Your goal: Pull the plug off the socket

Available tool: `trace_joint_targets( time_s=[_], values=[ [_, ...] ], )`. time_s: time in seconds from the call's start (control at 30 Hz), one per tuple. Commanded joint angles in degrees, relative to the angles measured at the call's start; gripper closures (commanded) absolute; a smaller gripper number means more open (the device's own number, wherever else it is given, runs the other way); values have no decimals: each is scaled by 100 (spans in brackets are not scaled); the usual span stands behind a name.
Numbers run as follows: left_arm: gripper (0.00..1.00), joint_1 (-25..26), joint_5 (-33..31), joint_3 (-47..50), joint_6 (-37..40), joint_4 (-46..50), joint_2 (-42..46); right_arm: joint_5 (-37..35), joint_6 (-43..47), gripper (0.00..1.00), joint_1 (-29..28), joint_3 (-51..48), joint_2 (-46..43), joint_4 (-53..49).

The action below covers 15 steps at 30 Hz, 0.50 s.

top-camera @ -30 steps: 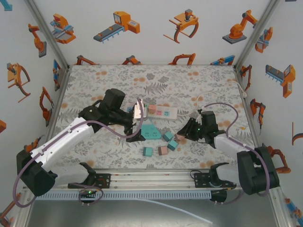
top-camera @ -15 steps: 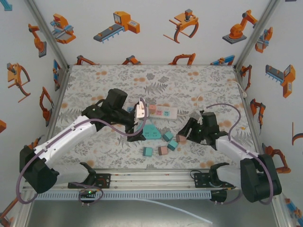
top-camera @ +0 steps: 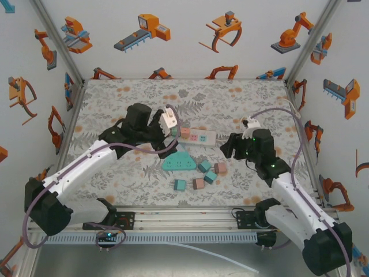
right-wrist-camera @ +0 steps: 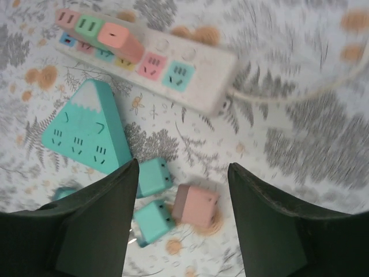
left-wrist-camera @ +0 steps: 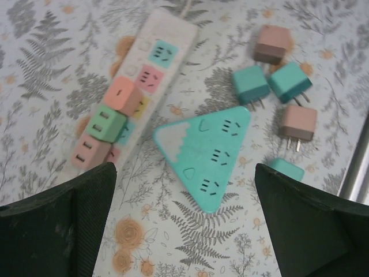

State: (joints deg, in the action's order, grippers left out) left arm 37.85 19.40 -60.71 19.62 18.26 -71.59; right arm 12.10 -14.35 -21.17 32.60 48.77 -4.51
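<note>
White strip (left-wrist-camera: 173,26) — pink plug (left-wrist-camera: 122,95), green plug (left-wrist-camera: 106,123); teal adapter (left-wrist-camera: 210,156).

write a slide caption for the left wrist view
Open left claw over power strip holding three plugs, beside teal triangular socket

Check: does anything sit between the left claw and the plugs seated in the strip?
Nothing visible does. The left claw hangs open above the three plugs on the power strip; the teal triangular adapter lies off to one side.

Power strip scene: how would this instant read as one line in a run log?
left end effector: open, empty | right end effector: open, empty | power strip: three plugs seated | stage: no grasp yet
</note>
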Motion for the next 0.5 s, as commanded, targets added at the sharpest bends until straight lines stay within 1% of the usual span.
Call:
trace_joint_targets(
  time_s=[0.0, 0.07, 0.17, 0.3, 0.33, 0.37, 0.47],
  values=[
    [0, -413, -258, 185, -1251, -738, 132, 46, 1793, 44, -255, 199, 168, 974],
    [2, -654, -340, 284, -1710, -945, 162, 272, 2372, 44, -362, 353, 491, 1438],
    [4, -1033, -473, 300, -2418, -1003, 102, 827, 3173, 44, -460, 850, 1161, 1569],
    [7, -1560, -579, 254, -3246, -1171, -198, 1620, 4692, 42, -783, 1703, 2110, 891],
    [9, -1652, -674, 202, -3427, -1159, -295, 1686, 5051, 38, -873, 1887, 2355, 693],
    [11, -1753, -813, 115, -3646, -1076, -435, 1654, 5353, 36, -967, 2075, 2604, 518],
    [14, -2006, -1018, -299, -4021, -573, -959, 1585, 5679, 34, -1156, 2574, 3319, 234]
  ],
)
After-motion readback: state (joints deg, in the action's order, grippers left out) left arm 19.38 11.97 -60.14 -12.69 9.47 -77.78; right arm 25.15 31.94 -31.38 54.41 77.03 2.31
